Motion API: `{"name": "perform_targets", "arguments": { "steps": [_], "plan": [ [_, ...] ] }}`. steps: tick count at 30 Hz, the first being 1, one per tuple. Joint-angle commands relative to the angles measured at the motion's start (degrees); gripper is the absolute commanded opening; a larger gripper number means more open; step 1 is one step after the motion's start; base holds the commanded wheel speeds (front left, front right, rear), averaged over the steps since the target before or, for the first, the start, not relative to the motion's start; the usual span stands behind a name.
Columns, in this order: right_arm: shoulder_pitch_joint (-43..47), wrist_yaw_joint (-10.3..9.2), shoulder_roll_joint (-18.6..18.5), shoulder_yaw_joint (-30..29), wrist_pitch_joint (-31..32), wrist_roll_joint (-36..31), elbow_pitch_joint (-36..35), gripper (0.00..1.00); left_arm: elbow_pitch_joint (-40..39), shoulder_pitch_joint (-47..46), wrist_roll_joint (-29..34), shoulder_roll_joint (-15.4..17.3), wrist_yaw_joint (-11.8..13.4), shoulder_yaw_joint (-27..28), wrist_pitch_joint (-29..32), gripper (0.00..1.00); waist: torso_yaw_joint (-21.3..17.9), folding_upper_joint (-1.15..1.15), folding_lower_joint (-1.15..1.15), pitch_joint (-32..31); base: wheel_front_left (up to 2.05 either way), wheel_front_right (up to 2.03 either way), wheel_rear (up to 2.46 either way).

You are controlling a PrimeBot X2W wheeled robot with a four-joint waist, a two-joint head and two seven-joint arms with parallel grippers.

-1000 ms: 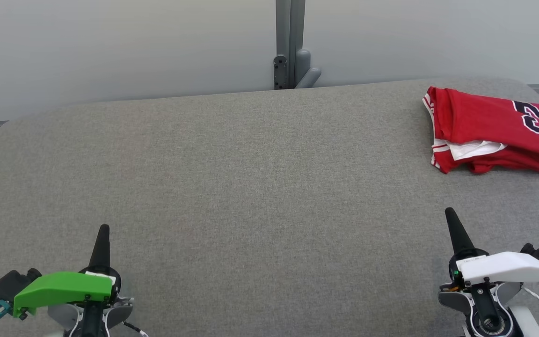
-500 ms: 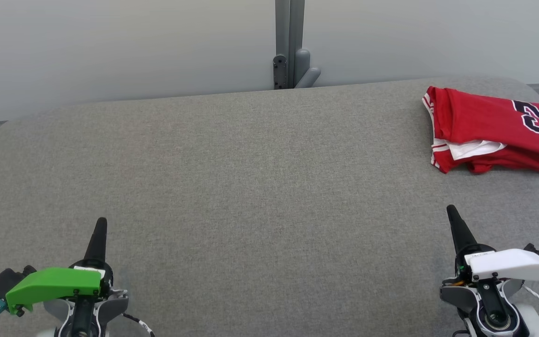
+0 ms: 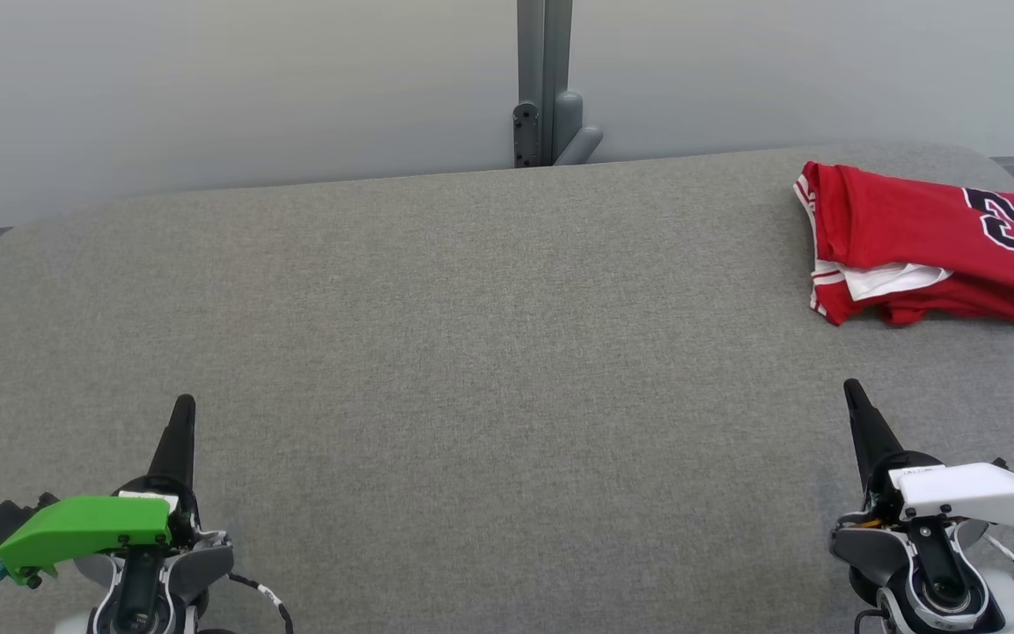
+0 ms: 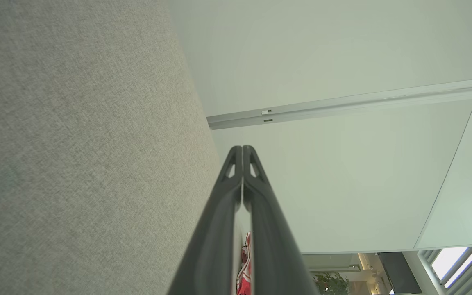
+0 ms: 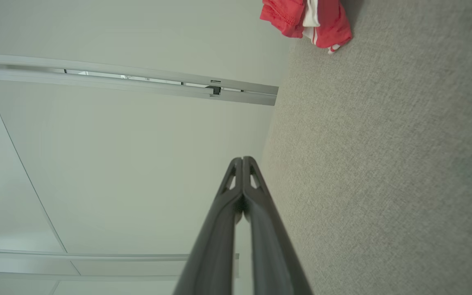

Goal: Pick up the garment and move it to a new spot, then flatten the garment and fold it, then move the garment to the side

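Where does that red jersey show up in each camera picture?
Head view: red jersey upper right, lying on the grey table.
Left wrist view: a red sliver at the bottom edge, between the fingers.
Right wrist view: top edge, right of centre.
Shared landmark: grey table.

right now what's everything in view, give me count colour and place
red folded fabric jersey: one, red with white trim and a black number, far right of the table
grey fabric-covered table: one, grey, spans the head view
grey metal post: one, grey, behind the table's far edge, middle
pale wall panels: several, grey-white, behind the table
left end effector: one, dark fingers shut, green cover, lower left
right end effector: one, dark fingers shut, white cover, lower right, apart from the jersey
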Motion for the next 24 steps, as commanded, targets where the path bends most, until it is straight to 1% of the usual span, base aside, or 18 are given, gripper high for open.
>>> {"name": "perform_targets", "arguments": {
  "steps": [1, 21, 24],
  "plan": [
    [-0.7, 0.03, -0.3, -0.2, 0.4, 1.2, 0.0, 0.0, 0.0, -1.1, -1.3, 0.0, -0.5, 0.3, 0.3, 0.0, 0.0, 0.32, 0.0, 0.0, 0.0, 0.0, 0.0],
    [-1.4, 0.02, -0.3, -1.2, 2.1, 8.8, 0.6, 0.0, 0.9, -2.5, -8.7, -0.2, -1.6, 1.9, 2.7, 0.0, -0.1, 0.38, 0.0, 0.1, 0.0, 0.0, 0.0],
    [-1.4, 0.02, -0.2, -1.2, 2.2, 8.7, 0.6, 0.0, 0.9, -2.5, -8.4, -0.2, -1.6, 1.9, 2.7, 0.0, -0.1, 0.38, 0.0, 0.1, 0.0, 0.0, 0.0]
  ]
}}
